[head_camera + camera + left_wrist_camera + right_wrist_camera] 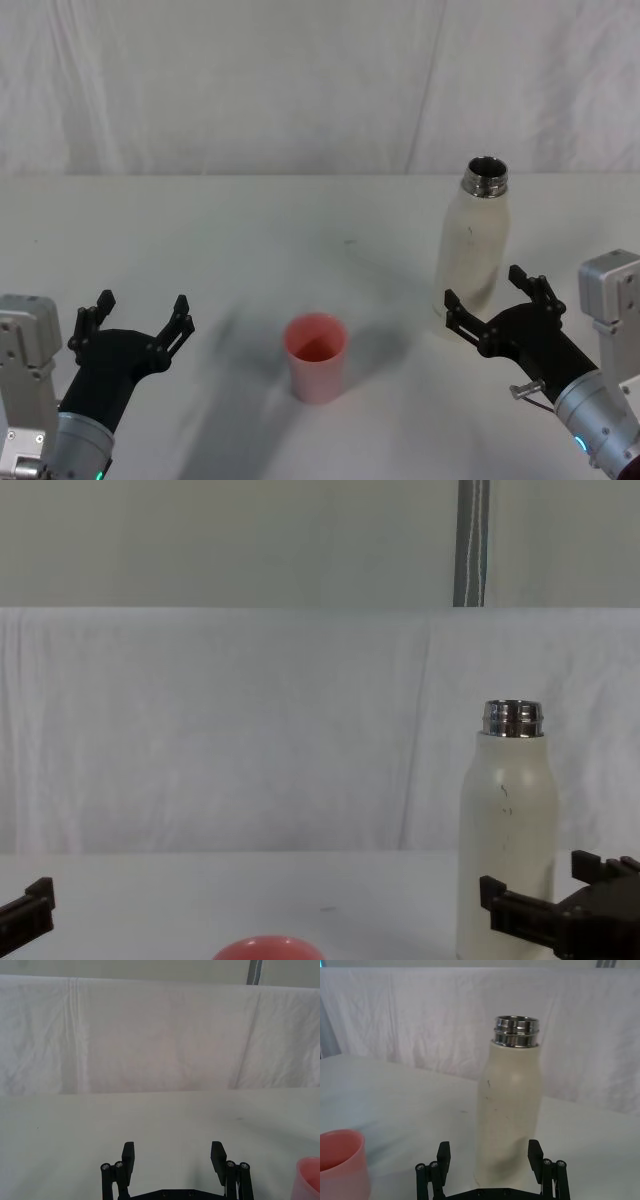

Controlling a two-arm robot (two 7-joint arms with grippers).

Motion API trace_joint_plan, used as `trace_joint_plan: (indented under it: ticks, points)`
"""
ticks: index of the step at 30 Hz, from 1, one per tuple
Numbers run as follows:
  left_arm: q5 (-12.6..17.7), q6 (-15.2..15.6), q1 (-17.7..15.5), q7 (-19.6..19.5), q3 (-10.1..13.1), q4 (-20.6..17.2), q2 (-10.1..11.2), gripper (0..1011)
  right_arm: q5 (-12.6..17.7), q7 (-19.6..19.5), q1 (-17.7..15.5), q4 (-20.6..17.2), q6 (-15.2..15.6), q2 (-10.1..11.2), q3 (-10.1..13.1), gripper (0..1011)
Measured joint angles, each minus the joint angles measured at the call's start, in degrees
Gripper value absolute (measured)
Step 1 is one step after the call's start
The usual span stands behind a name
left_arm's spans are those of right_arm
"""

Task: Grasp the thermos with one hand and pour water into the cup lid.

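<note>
White cloth covers the table [250,240] and backdrop. Upright on the right stands the uncapped thermos [473,245]; the right gripper [497,296], fingers spread wide, sits just before its base without gripping it. Centre front stands the cup lid [317,357], mouth up. At left, the left gripper [140,312] hovers wide open, well apart.

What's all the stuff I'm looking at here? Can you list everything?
thermos: one, cream-white with an open steel neck, upright on the table's right side.
cup lid: one, coral-pink, upright at the table's middle, left of the thermos.
table: one, white-covered, with a white draped cloth behind.
right gripper: one, black, open, fingers either side of the thermos's base.
left gripper: one, black, open, over the table's left side, holding nothing.
</note>
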Motion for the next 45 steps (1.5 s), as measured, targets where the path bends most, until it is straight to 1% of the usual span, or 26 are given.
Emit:
trace_joint_plan:
  ticks: [6,22,32,45]
  points:
    - [0.0,0.0,0.0,0.0,0.0,0.0,0.0,1001,0.0,0.8,1.6,1.7,-0.2,0.6,-0.6,1001]
    - [0.0,0.0,0.0,0.0,0.0,0.0,0.0,1001,0.2,0.5,3.7,4.5,0.0,0.6,-0.7,1001]
    - [0.0,0.0,0.0,0.0,0.0,0.0,0.0,1001,1.8,0.6,5.8,6.6,0.6,0.2,-0.2,1001]
    - [0.0,0.0,0.0,0.0,0.0,0.0,0.0,1001,3.7,1.1,7.1,7.6,1.0,0.1,-0.1,1001]
